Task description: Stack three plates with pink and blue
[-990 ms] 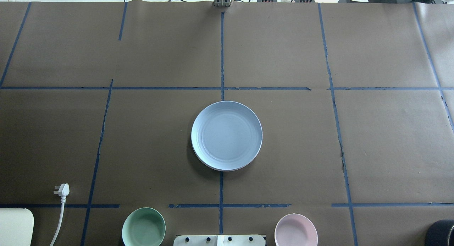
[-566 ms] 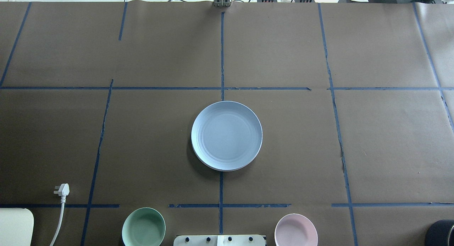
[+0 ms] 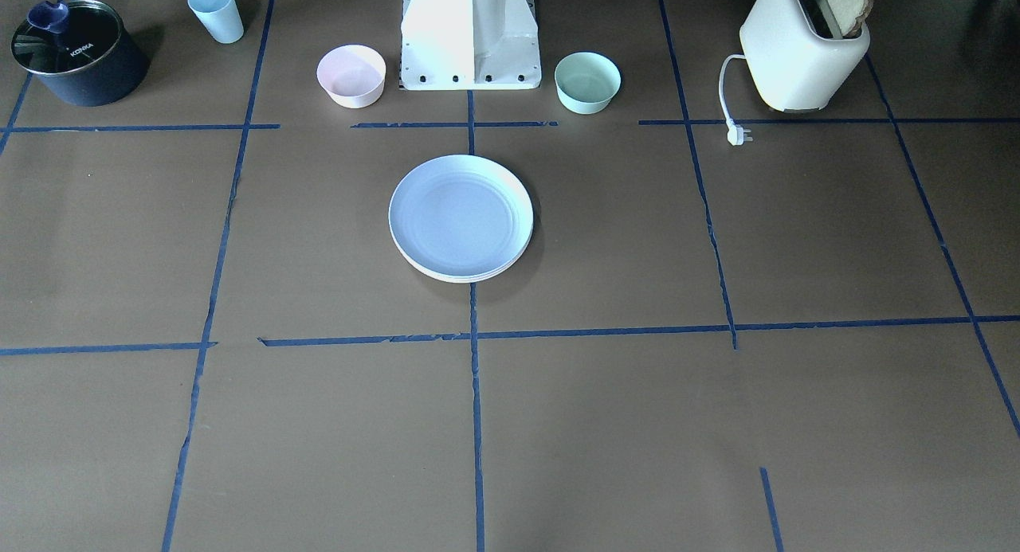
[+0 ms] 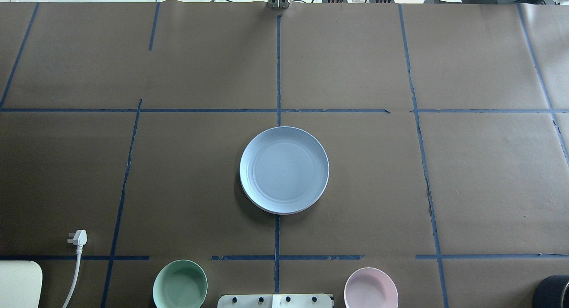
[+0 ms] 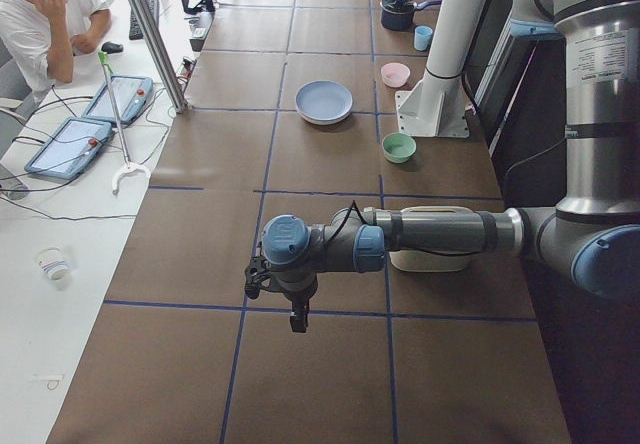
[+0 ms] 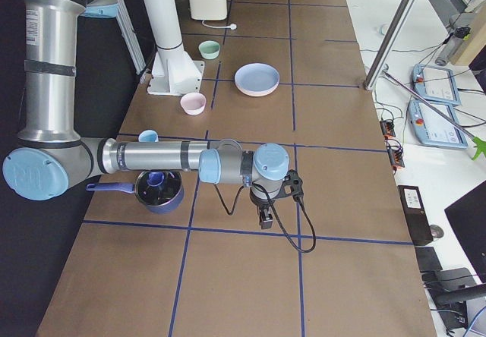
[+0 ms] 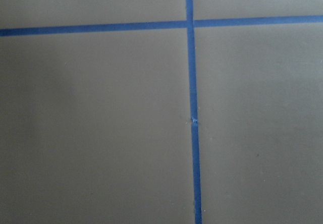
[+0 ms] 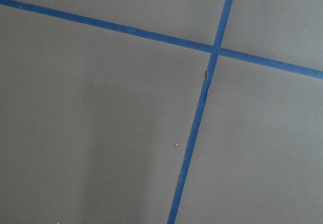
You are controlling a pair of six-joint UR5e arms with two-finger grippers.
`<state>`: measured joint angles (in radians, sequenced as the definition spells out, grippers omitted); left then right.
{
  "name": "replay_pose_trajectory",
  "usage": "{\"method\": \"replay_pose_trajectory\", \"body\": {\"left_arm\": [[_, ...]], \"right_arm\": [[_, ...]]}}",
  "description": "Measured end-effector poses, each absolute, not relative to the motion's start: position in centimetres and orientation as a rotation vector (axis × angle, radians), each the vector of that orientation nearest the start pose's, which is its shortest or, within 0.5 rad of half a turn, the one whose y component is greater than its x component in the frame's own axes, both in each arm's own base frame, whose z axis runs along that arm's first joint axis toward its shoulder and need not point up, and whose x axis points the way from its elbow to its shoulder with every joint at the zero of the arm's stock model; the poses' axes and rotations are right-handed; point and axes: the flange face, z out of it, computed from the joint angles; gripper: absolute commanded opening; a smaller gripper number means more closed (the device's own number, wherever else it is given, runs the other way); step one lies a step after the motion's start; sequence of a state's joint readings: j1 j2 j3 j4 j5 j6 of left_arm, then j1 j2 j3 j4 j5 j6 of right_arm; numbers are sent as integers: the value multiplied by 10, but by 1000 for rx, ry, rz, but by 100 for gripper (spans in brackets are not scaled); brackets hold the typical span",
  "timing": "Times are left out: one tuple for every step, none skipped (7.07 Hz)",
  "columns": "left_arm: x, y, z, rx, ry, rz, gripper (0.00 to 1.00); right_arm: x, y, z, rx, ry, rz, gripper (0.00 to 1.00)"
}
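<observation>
A light blue plate lies at the table's middle, on top of a stack. It also shows in the front view and both side views. A thin pale rim of a plate under it shows at the stack's edge; the pink and cream plates cannot be told apart there. My left gripper hangs over bare table far from the stack, at the table's left end. My right gripper hangs likewise at the right end. I cannot tell if either is open or shut. Both wrist views show only brown paper and blue tape.
A small pink bowl and a mint bowl stand by the robot base. A toaster with its white plug, a dark pot and a light blue cup stand along the robot's side.
</observation>
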<state>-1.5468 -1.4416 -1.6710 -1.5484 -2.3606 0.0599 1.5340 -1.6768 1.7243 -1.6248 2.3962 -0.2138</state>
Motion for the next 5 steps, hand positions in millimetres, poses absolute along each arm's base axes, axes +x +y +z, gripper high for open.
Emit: {"method": "replay_pose_trajectory", "body": {"left_arm": [[-52, -433, 670, -35, 785, 60, 100], [-53, -431, 672, -39, 782, 58, 100], [-53, -431, 674, -43, 781, 56, 100], [-53, -432, 675, -49, 781, 54, 100], [-53, -432, 676, -52, 782, 52, 100]], "right_arm": [[44, -447, 636, 64, -825, -231, 100], [44, -445, 638, 59, -827, -229, 100], [44, -443, 639, 57, -828, -227, 100], [44, -442, 639, 55, -828, -225, 100], [44, -442, 639, 54, -828, -224, 100]]}}
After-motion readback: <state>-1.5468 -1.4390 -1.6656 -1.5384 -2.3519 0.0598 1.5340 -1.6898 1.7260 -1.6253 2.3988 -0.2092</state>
